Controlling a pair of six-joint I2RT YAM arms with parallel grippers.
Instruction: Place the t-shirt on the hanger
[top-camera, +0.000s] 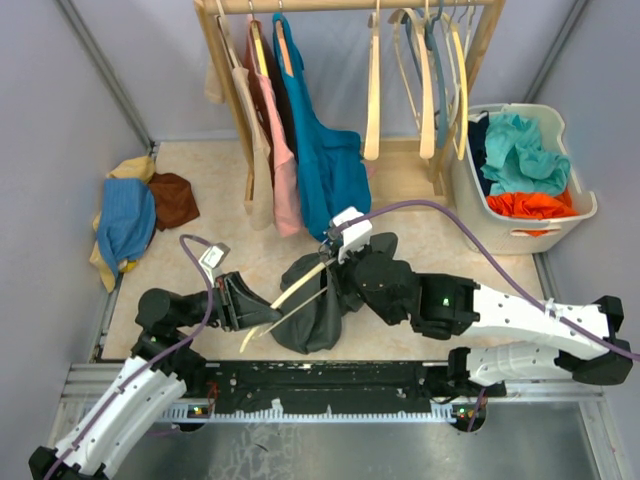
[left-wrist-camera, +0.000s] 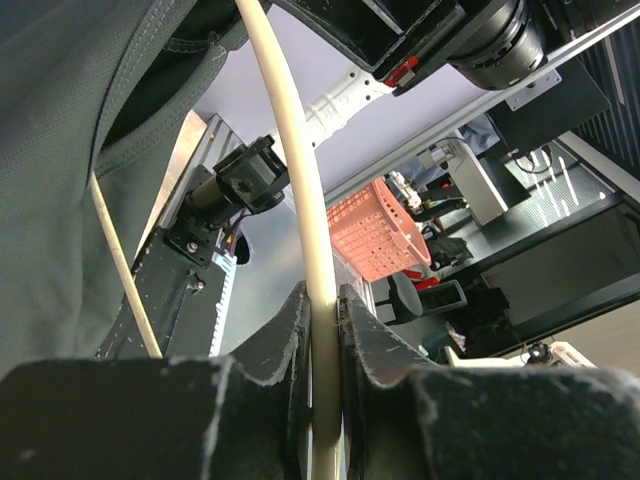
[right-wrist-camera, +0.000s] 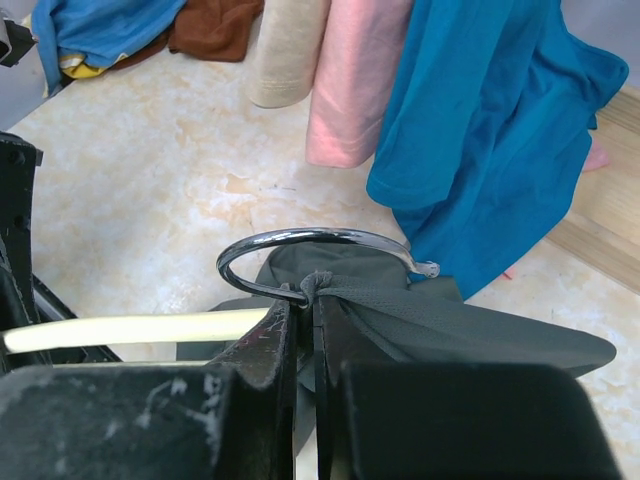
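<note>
Hanger (top-camera: 287, 297): held over mid-table, one arm clamped in left gripper (left-wrist-camera: 322, 305).
Shirt (top-camera: 322, 312): bunched over the hanger's far half, collar at hook (right-wrist-camera: 300, 237), pinched there by right gripper (right-wrist-camera: 305, 308).
Risk: the thin pinch may slip and drop the collar. Near arm looks bare, so shirt could slide off.

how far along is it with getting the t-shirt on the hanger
Partway. Done: the t-shirt is gathered at the hook of the hanger. In hand: the left pincer clamps the hanger's bare wooden arm, and the right pincer pinches shirt fabric right by the hook. Left: that bare arm is not yet inside the shirt, which hangs bunched.
</note>
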